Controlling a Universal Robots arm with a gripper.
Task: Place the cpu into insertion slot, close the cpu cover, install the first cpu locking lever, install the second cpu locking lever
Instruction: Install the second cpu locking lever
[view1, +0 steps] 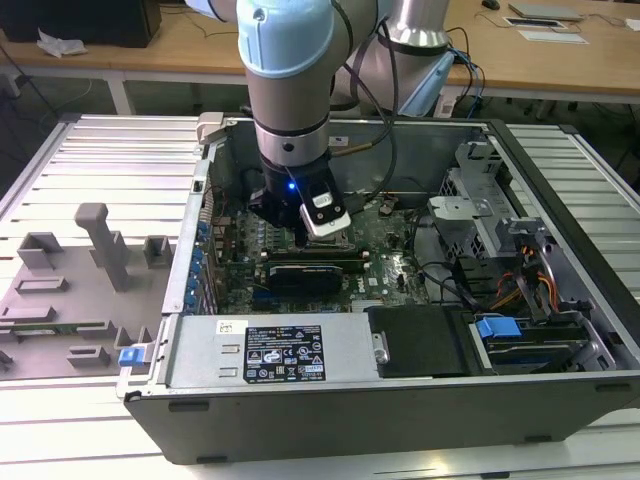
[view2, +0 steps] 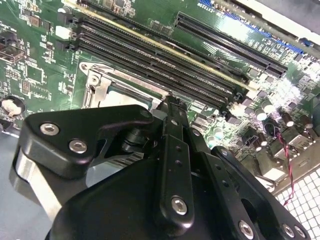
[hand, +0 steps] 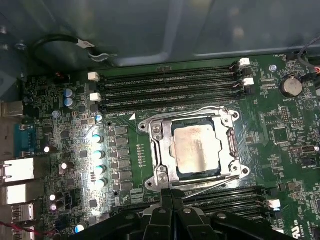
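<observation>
Black pincer (hand: 171, 196) tips together, at cpu cover (hand: 195, 148) edge

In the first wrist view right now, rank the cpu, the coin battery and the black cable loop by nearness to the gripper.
1. The cpu, seated in its socket, just beyond the gripper.
2. The coin battery, at a board corner.
3. The black cable loop, on the case wall.
</observation>
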